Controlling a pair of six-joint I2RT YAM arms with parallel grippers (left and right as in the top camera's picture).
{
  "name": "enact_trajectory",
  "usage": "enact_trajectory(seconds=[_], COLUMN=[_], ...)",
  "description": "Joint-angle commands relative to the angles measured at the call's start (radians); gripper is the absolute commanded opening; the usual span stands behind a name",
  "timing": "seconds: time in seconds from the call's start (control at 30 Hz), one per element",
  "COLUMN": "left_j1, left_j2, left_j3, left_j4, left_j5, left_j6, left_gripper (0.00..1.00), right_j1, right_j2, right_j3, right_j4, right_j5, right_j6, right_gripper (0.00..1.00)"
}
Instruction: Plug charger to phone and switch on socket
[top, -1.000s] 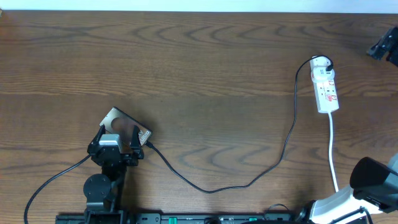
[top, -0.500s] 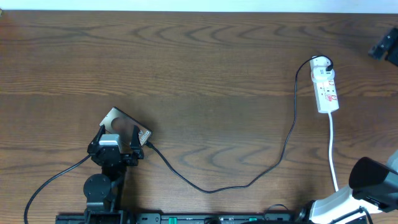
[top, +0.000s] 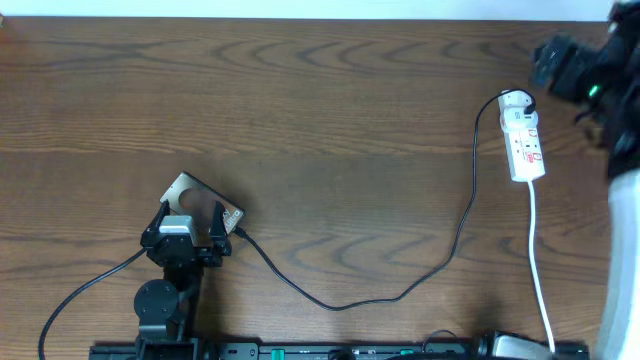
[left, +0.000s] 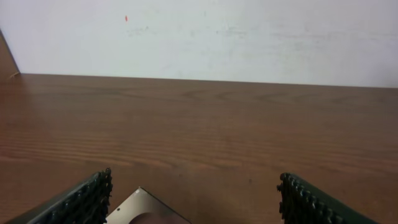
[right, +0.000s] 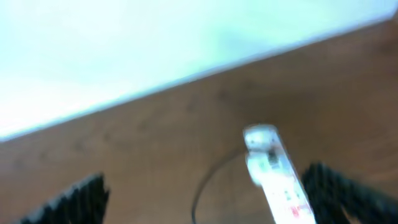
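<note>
The phone (top: 183, 187) lies at the lower left of the table, greyish side up, partly under my left gripper (top: 188, 215), which is open around it; a corner of it shows in the left wrist view (left: 142, 208). The charger cable (top: 400, 293) runs from the phone's right end across the table up to the plug at the top of the white socket strip (top: 523, 140). My right gripper (top: 560, 62) is open, above and to the right of the strip. The right wrist view, blurred, shows the strip (right: 278, 180) between its open fingers (right: 208, 193).
The strip's white cord (top: 538, 260) runs down to the front edge at the right. A thick black arm cable (top: 85, 290) loops at the lower left. A white wall stands beyond the table's far edge.
My right arm has swung from the lower right corner up to the far right, and its gripper now hovers by the socket strip. The left arm, phone and cable have not moved.
</note>
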Motion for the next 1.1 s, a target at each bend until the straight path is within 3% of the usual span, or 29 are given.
enact_trajectory(seconds=[0.0,0.23,0.47,0.6,1.07], left_j1=[0.004,0.004,0.004,0.004,0.004], left_j2=[-0.007,-0.007,-0.007,-0.007,-0.007], left_j3=[-0.012,-0.012,-0.012,-0.012,-0.012], left_j4=[-0.039,-0.039,-0.039,-0.039,-0.039], left_j5=[0.035,0.035,0.035,0.035,0.035], left_j6=[-0.005,-0.005,-0.005,-0.005,-0.005], left_gripper=[0.84,0.85,0.84,0.85,0.84], right_j1=[0.033,0.042,0.042,0.042,0.044], right_j2=[-0.167,-0.567,-0.915,-1.029,-1.049], right_j3=[-0.331,-0.997,-1.368,-1.490,-1.490], right_j4=[0.199,0.763,0.967,0.972,0.848], right_j5=[0.003,-0.005,-0.005,-0.017,-0.035], right_j6=[0.011,-0.002,-0.051,-0.050,-0.254], right_gripper=[0.99,0.99,0.99,0.99,0.99])
